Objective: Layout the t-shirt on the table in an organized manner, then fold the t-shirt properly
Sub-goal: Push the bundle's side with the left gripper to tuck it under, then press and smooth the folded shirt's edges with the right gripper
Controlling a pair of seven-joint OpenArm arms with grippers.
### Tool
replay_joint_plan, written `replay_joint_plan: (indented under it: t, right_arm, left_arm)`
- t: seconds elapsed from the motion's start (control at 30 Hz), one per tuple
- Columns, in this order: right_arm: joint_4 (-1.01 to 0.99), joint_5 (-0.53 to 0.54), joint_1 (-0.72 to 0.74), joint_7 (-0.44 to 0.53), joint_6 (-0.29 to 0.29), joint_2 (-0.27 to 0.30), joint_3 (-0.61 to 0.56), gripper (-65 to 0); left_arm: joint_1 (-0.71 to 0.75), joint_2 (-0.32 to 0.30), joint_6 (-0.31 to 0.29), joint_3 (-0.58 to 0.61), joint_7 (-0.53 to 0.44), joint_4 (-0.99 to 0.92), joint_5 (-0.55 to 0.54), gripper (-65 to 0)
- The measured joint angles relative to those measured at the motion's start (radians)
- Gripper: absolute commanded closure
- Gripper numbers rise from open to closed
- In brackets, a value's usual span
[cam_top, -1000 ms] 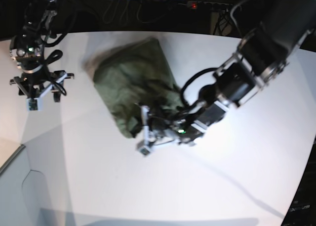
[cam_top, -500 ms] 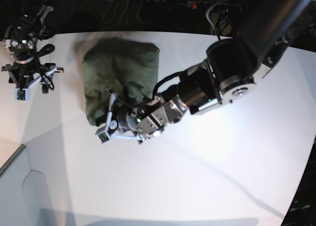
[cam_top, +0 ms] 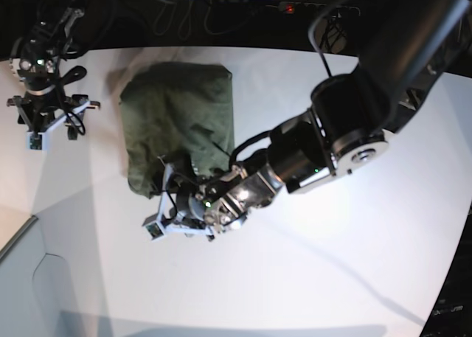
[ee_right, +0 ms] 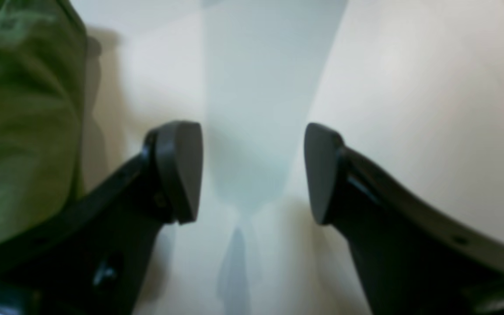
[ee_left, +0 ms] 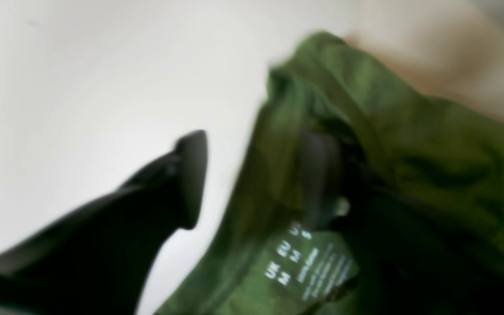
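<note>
Item: t-shirt (cam_top: 177, 127), olive green, one piece. Location: upper left of the base view, lying on the white bench (cam_top: 332, 263) folded into a compact, roughly rectangular packet; sleeves and hem not distinguishable. The printed neck label (ee_left: 309, 262) shows at the lower centre of the left wrist view, so the collar end faces that arm.

Step in hand, as judged: the folding stage; the garment is already folded into a compact rectangle.

Left gripper (cam_top: 168, 208): at the lower edge of the packet, centre-left of the base view. Jaws spread; one finger (ee_left: 190, 175) stands clear over bare bench, the other is a dark blur against the collar cloth. Whether cloth hangs on it cannot be told.

Right gripper (ee_right: 252, 173): far upper left of the base view, beside the shirt but apart from it. Jaws spread wide, nothing between them, bare bench below.

Next move, as judged: draw the left gripper away and bring the right gripper to the folded shirt's edge.
</note>
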Motion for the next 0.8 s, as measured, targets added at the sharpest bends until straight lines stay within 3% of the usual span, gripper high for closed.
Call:
replay_joint_plan:
  t: [0.2,0.3,0.47,0.57,0.8]
  right_arm:
    - [0.061,-0.001,-0.004,-0.004,0.000,-0.015,-0.002,-36.3]
    - [0.113,0.000,-0.023,0.001,0.002,-0.040,-0.003,-29.7]
    - [0.177,0.004,-0.096,0.000,0.003,-0.075,-0.106,-8.4]
    - [0.180,0.000,-0.141,0.000,0.002,-0.072,-0.188,0.0]
    - [0.139,0.002,-0.158,0.003,0.002,-0.069,-0.283,0.0]
  left_arm:
    - [-0.008,-0.009,0.000,0.000,-0.001,0.085,0.001,-40.4]
    - [-0.025,-0.050,-0.006,-0.060,0.001,0.134,-0.008,-40.4]
    - [-0.028,-0.189,0.008,-0.298,0.026,0.248,-0.003,-40.4]
    - [0.034,-0.267,0.005,-0.478,0.098,0.343,-0.005,-40.4]
    - [0.305,-0.446,0.011,-0.933,0.276,0.613,0.002,-40.4]
